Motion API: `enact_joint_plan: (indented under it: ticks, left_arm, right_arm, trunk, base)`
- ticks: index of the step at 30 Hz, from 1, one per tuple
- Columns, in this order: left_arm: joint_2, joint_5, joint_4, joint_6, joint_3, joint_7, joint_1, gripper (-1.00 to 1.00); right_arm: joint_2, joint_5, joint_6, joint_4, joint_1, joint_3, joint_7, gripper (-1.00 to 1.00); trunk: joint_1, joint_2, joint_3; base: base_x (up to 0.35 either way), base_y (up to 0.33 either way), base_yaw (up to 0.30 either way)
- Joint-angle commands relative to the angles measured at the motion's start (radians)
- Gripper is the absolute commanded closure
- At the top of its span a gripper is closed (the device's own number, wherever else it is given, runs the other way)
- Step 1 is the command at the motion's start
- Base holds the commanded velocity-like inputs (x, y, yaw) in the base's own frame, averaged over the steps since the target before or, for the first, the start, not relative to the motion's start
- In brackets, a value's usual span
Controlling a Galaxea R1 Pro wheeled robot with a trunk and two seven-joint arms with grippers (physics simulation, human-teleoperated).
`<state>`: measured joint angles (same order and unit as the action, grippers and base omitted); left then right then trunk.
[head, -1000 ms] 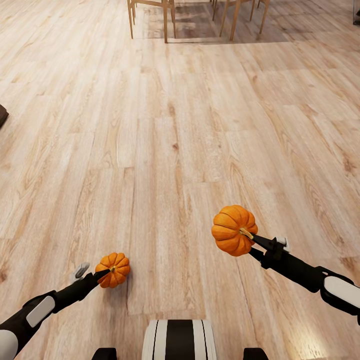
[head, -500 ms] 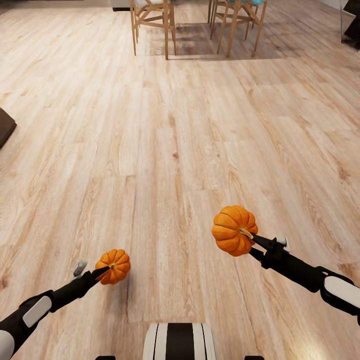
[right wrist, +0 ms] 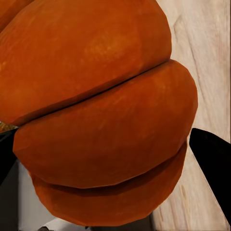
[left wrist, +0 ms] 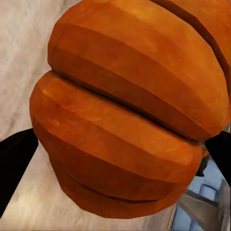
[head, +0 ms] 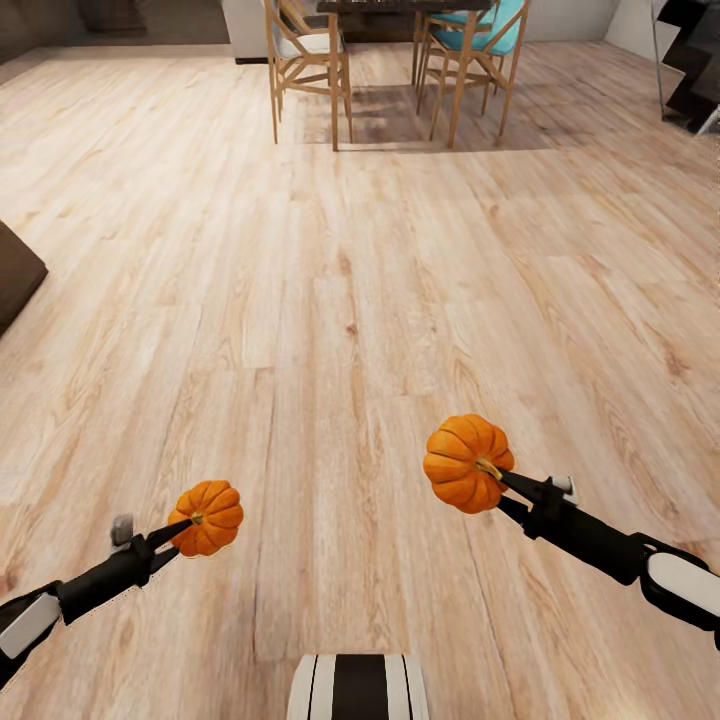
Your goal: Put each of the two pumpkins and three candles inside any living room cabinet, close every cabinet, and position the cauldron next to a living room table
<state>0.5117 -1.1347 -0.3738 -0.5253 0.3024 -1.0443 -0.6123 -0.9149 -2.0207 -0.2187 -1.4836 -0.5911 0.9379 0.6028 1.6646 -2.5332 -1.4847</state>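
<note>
Both pumpkins in hand: left gripper (head: 178, 531) clamped on left pumpkin (head: 206, 517), right gripper (head: 500, 478) on right pumpkin (head: 466, 463). I'm in transit over floor (head: 330, 300). Stowing, candles, cabinet, cauldron all pending.

Both arms are reaching forward. The left gripper (head: 188, 529) is clamping a pumpkin (head: 206, 517). The right gripper (head: 497, 477) is clamping another pumpkin (head: 463, 462), higher.
</note>
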Motion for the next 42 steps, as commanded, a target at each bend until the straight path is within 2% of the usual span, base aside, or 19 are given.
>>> enact_joint_plan:
  ticks: [1, 6, 12, 19, 22, 25, 32, 36, 42]
  left_arm:
    - [0.004, -0.006, 0.001, -0.011, 0.008, -0.015, 0.000, 1.00]
    - [0.015, -0.005, 0.000, -0.022, 0.009, -0.041, 0.000, 1.00]
    - [0.015, -0.002, -0.009, -0.053, 0.011, -0.043, 0.000, 1.00]
    - [0.014, 0.001, -0.011, -0.061, 0.018, -0.043, 0.000, 1.00]
    - [0.015, 0.003, -0.011, -0.086, 0.015, -0.043, 0.000, 1.00]
    - [0.016, 0.005, -0.011, -0.118, 0.013, -0.042, 0.000, 1.00]
    - [0.017, 0.006, -0.012, -0.125, 0.012, -0.041, 0.000, 1.00]
    - [0.017, 0.006, -0.014, -0.125, 0.012, -0.040, 0.000, 1.00]
    - [0.018, 0.006, -0.016, -0.125, 0.012, -0.041, -0.001, 1.00]
  right_arm:
    - [-0.001, -0.012, -0.005, 0.001, -0.003, 0.004, -0.006, 1.00]
    - [0.000, -0.012, 0.005, 0.031, -0.002, 0.004, -0.035, 1.00]
    - [0.001, -0.012, 0.016, 0.061, -0.003, 0.004, -0.037, 1.00]
    - [0.001, -0.012, 0.018, 0.077, -0.003, 0.004, -0.041, 1.00]
    - [0.002, -0.012, 0.018, 0.083, -0.003, 0.004, -0.085, 1.00]
    - [0.002, -0.012, 0.018, 0.083, -0.003, 0.004, -0.092, 1.00]
    - [0.006, -0.012, 0.018, 0.084, -0.003, 0.004, -0.098, 1.00]
    - [0.010, -0.012, 0.020, 0.083, -0.003, 0.003, -0.135, 1.00]
    - [0.016, 0.020, 0.021, 0.073, -0.003, 0.000, -0.174, 1.00]
  trunk:
    - [-0.001, 0.000, 0.003]
    - [-0.003, 0.001, 0.023]
    - [-0.005, 0.003, 0.046]
    - [-0.009, 0.004, 0.073]
    - [-0.010, 0.005, 0.085]
    - [-0.011, 0.006, 0.096]
    - [-0.014, 0.007, 0.123]
    - [-0.016, 0.008, 0.139]
    - [-0.019, 0.010, 0.162]
  base:
    - [0.000, 0.000, 0.000]
    - [0.000, 0.000, 0.000]
    - [0.000, 0.000, 0.000]
    - [0.000, 0.000, 0.000]
    - [0.000, 0.000, 0.000]
    - [0.000, 0.000, 0.000]
    - [0.000, 0.000, 0.000]
    - [0.000, 0.000, 0.000]
    - [0.000, 0.000, 0.000]
